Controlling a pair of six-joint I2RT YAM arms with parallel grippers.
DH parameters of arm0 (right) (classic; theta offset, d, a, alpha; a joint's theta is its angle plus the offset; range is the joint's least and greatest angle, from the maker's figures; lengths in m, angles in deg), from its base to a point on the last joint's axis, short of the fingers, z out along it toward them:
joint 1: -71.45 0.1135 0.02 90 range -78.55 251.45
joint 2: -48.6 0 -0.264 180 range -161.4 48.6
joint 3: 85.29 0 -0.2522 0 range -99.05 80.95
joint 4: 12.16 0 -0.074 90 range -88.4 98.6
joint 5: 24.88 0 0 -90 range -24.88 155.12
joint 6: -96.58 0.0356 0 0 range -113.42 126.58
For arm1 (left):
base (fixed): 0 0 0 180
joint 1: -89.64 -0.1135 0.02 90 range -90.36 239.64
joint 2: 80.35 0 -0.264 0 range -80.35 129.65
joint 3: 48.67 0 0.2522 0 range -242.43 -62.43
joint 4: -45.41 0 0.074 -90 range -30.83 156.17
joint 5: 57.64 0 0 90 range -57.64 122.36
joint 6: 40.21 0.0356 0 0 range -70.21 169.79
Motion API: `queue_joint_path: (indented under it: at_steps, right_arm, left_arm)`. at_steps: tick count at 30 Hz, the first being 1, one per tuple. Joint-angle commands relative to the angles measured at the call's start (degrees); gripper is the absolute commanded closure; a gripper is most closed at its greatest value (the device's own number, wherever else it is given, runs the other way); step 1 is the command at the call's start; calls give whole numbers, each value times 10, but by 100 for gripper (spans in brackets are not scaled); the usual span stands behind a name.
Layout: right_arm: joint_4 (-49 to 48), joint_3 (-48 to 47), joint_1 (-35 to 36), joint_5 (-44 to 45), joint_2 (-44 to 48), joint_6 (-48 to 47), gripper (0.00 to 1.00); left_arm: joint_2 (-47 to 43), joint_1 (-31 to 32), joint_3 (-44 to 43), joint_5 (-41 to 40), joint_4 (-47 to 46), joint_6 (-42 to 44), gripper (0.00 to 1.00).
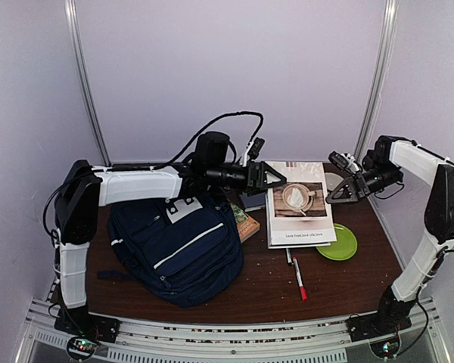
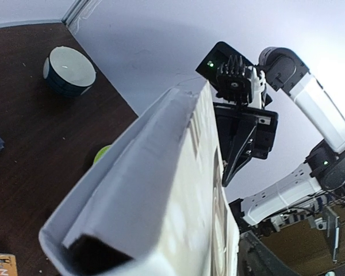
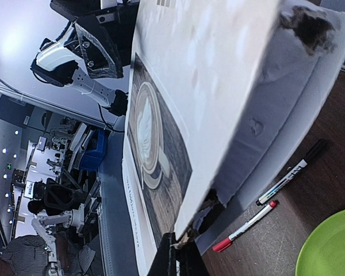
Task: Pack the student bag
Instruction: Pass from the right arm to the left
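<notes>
- Student bag (image 1: 178, 253) lies on the left half of your bench (image 1: 265, 291), navy with its white stripe facing up, directly under the left arm (image 1: 136, 184).
- Your left jaws sit at the left edge of the white coffee-cover book (image 1: 299, 200). You cannot tell whether they are open or gripping it, because the book's thick edge fills the wrist view.
- A small brown-and-green book (image 1: 246, 224) pokes out between the bag and the white book.
- Near the white book's front edge you have a black-capped marker (image 3: 290, 178) and a red-capped pen (image 1: 299, 278), close together on the bench.
- A green plate (image 1: 340, 243) lies just right of them, its left rim hidden by the white book.
- Your right jaws are closed, pinching the white book's right edge.
- A blue-sided bowl (image 2: 69, 70) stands near the back of the bench, close to the right jaws.
</notes>
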Motion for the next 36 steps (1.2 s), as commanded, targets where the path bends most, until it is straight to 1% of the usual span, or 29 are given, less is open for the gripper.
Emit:
queue_joint_path:
  at_steps: [1,4,6,8,10,11,13,16,18,20,22,25,27,30,31,33,36]
  right_arm:
    - [-42,-9,6,-4,3,50,100]
    - [-115,6,6,15,16,131,100]
    - [-183,23,6,32,32,197,100]
    - [-243,37,7,57,53,257,92]
    - [-282,44,8,74,74,285,83]
    - [-294,46,8,77,83,294,80]
    - [-312,47,8,77,95,309,78]
    - [-310,46,8,70,96,312,75]
    - [-294,40,8,71,93,298,71]
    - [-276,36,6,64,95,278,66]
    - [-258,34,1,47,99,252,58]
    - [-239,33,-3,27,97,222,38]
    - [-210,24,-1,19,88,194,29]
    - [-176,-7,10,3,74,164,6]
    - [-170,-22,16,-4,71,165,1]
    - [-172,-43,31,-10,64,175,0]
    - [-194,-65,61,-12,58,201,0]
  left_arm:
    - [14,1,17,39,-104,-48,33]
    - [11,0,21,43,-109,-49,40]
    - [5,-1,26,44,-113,-50,44]
    - [-2,-3,33,42,-118,-50,46]
    - [-12,-4,43,39,-129,-50,50]
    - [-18,-6,51,37,-137,-49,51]
    - [-28,-8,60,32,-146,-47,52]
    - [-34,-12,72,30,-157,-49,54]
    - [-39,-16,83,30,-170,-57,56]
    - [-45,-20,97,31,-186,-64,57]
    - [-61,-26,117,30,-204,-74,57]
    - [-87,-41,137,34,-212,-77,58]
    - [-108,-50,143,36,-206,-72,58]
    - [-136,-60,141,39,-179,-52,58]
    - [-145,-63,138,39,-168,-44,58]
    - [-162,-73,134,38,-146,-32,58]
    - [-181,-86,132,42,-141,-28,58]
